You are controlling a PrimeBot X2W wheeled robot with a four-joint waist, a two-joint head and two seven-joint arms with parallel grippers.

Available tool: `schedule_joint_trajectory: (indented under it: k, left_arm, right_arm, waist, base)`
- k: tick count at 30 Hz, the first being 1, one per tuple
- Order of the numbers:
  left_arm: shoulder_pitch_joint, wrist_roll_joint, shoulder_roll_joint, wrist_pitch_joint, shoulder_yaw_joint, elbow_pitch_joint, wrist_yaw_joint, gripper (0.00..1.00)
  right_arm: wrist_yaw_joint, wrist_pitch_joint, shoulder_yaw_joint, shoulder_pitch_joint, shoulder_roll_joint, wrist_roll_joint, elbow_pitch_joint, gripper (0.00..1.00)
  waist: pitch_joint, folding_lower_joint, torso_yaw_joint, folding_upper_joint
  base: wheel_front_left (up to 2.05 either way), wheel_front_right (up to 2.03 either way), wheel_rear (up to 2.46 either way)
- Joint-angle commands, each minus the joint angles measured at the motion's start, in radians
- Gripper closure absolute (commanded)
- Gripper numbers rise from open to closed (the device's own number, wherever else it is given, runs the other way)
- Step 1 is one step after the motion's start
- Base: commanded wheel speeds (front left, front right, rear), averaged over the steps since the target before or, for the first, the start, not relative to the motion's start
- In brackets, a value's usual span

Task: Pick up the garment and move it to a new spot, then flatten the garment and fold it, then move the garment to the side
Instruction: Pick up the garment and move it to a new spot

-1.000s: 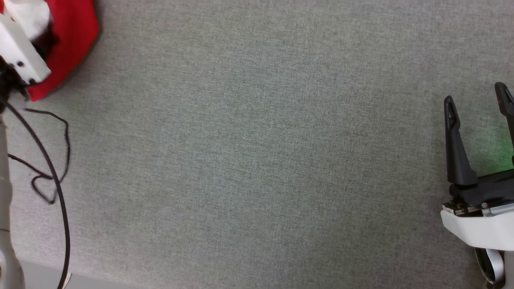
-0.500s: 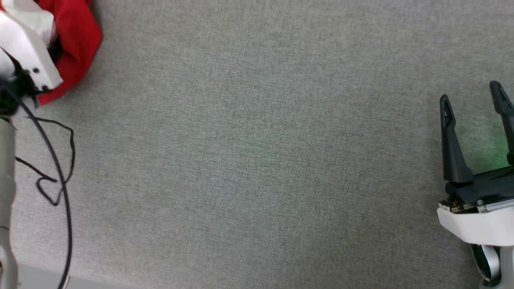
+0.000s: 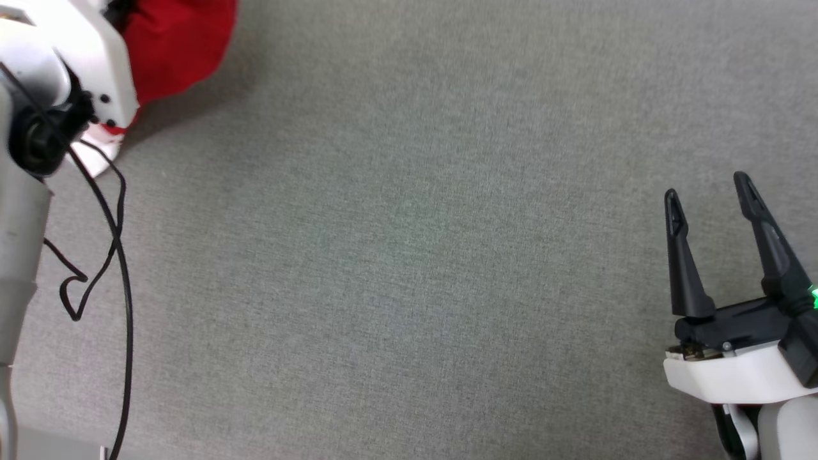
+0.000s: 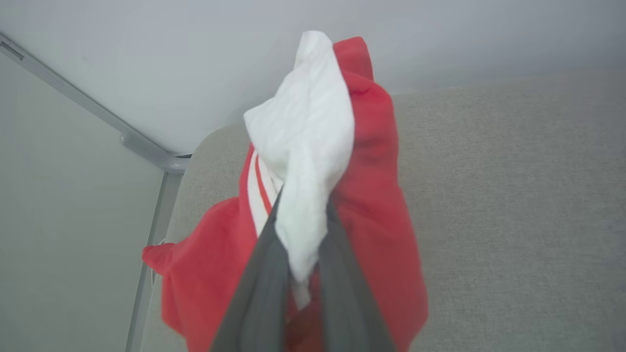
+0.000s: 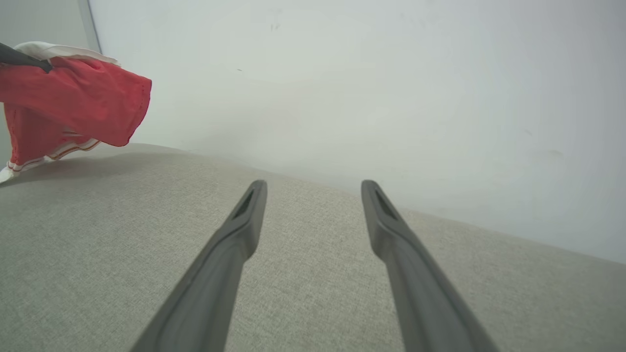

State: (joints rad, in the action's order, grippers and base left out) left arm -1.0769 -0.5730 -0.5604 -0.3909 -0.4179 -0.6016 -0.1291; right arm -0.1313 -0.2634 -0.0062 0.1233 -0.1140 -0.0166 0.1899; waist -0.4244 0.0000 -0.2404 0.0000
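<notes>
The garment (image 4: pixel 376 195) is a bunch of red cloth with a white sleeve and red-and-white striped trim. My left gripper (image 4: pixel 303 203) is shut on the white sleeve fold, and the red cloth hangs around the fingers. In the head view the garment (image 3: pixel 179 45) shows at the top left, behind my left arm's white wrist housing (image 3: pixel 83 57). In the right wrist view the garment (image 5: pixel 73 102) hangs at the far left, its striped hem low near the surface. My right gripper (image 3: pixel 707 190) stands open at the lower right above bare table, its fingers (image 5: pixel 244 230) apart with nothing between them.
The table (image 3: pixel 409 255) is covered in grey woven fabric. A black cable (image 3: pixel 115 255) loops over its left side, next to my left arm. A white wall (image 5: pixel 342 73) runs behind the table, and a metal frame (image 4: pixel 146 146) shows past its far corner.
My left gripper's fingers have closed on the garment, and the bunch has risen and moved right. The head view has shifted a little. The right gripper stays open.
</notes>
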Motion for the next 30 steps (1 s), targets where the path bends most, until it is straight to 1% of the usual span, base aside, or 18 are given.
schedule_joint_trajectory:
  k: [1,9,14,17,23,30]
  left_arm:
    - [-0.003,0.01,-0.001,0.008,-0.011,0.018,0.0,1.0]
    - [-0.013,0.045,0.062,0.008,-0.127,0.194,0.0,1.0]
    - [-0.011,0.062,0.112,0.009,-0.222,0.276,0.0,1.0]
    - [-0.012,0.064,0.152,0.019,-0.297,0.304,0.0,1.0]
    - [-0.025,0.045,0.24,0.062,-0.461,0.301,0.0,1.0]
    - [-0.001,-0.004,0.352,0.134,-0.662,0.22,0.0,1.0]
  right_arm:
    - [0.001,-0.002,0.002,-0.01,0.009,0.006,-0.003,0.0]
    - [0.001,-0.002,-0.001,-0.023,0.045,0.012,-0.019,0.0]
    - [0.001,-0.002,-0.003,-0.008,0.056,0.017,-0.026,0.0]
    - [0.001,-0.002,-0.01,-0.001,0.061,0.024,-0.03,0.0]
    - [0.001,-0.002,-0.031,0.0,0.064,0.043,-0.036,0.0]
    - [0.001,-0.002,-0.062,0.009,0.065,0.08,-0.036,0.0]
  waist:
    - [0.048,0.0,0.004,0.0]
    - [0.117,0.0,0.06,0.0]
    - [0.128,0.0,0.123,0.0]
    - [0.13,0.0,0.164,0.0]
    - [0.125,0.0,0.245,0.0]
    - [0.096,0.0,0.308,0.0]
  base:
    - [0.0,0.0,0.0]
    - [0.0,0.0,0.0]
    - [0.0,0.0,0.0]
    - [0.0,0.0,0.0]
    - [0.0,0.0,0.0]
    - [0.0,0.0,0.0]
